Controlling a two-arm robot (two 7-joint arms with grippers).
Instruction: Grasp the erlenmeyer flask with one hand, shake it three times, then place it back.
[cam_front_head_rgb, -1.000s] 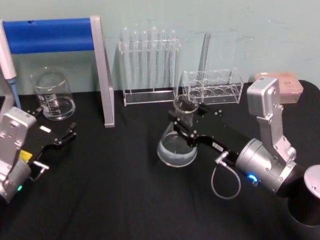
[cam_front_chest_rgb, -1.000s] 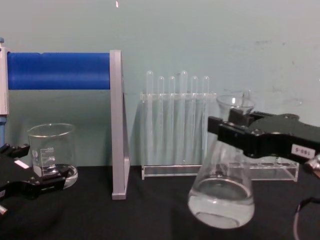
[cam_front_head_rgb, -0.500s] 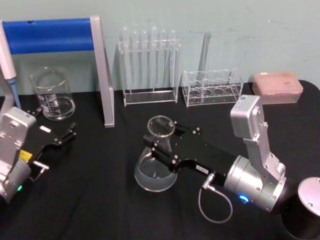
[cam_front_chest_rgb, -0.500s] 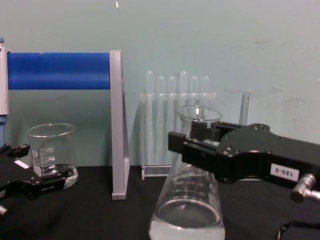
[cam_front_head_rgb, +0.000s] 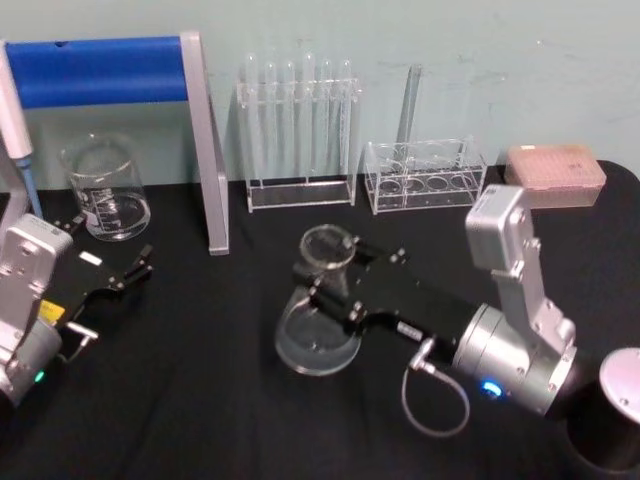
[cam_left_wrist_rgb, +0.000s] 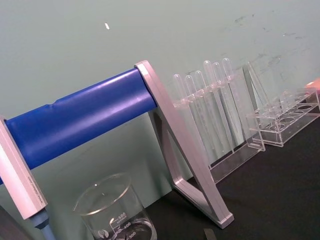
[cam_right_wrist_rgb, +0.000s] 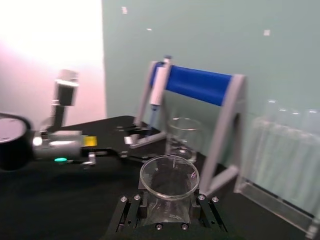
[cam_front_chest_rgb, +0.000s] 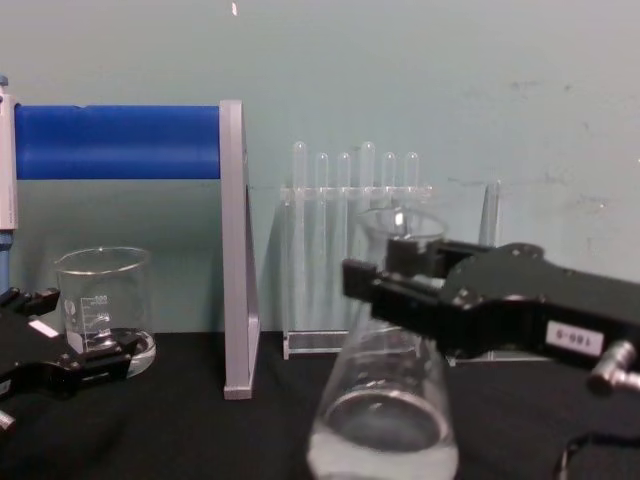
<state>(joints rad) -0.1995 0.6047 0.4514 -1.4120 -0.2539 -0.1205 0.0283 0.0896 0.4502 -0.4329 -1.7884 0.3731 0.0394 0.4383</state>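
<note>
Amid open surface (cam_front_head_rgb: 200, 400), the right claw (cam_front_head_rgb: 328, 290) is gripping the flask (cam_front_head_rgb: 312, 345) by its neck, liquid (cam_front_chest_rgb: 380, 455) in its base; the left claw (cam_front_head_rgb: 122, 275) is resting spread by the beaker (cam_front_head_rgb: 105, 195).

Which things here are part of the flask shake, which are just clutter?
In the job: erlenmeyer flask, right gripper shut on its neck.
Lying about: beaker, test tube rack, low clear rack, blue-barred stand, pink box, left gripper parked open at left.
</note>
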